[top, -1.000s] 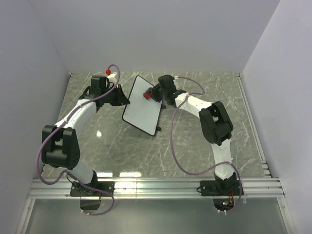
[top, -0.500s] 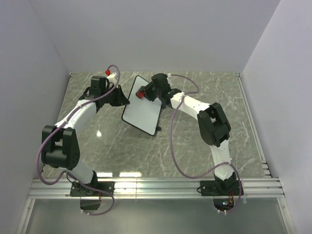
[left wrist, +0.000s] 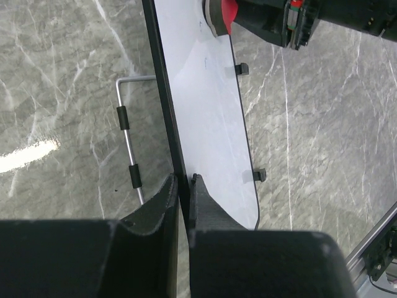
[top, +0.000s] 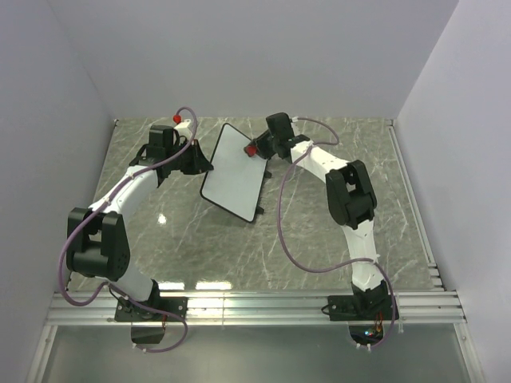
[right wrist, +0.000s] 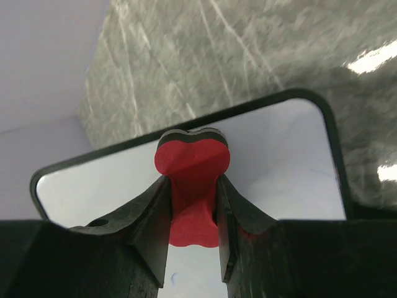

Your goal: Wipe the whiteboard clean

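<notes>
Your left jaws pinch the whiteboard (left wrist: 205, 112) by its rim, holding it steady and tilted. Your right jaws clamp the red eraser (right wrist: 192, 161), its tip ahead of them on the board, ready to wipe.

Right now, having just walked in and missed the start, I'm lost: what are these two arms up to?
They are erasing a whiteboard on the marble table. The left jaws are shut on one long edge of the board, steadying it. The right jaws are shut on a red eraser, held near the board's far end, on or just off its face. The surface looks almost clean, with only faint specks showing.
</notes>
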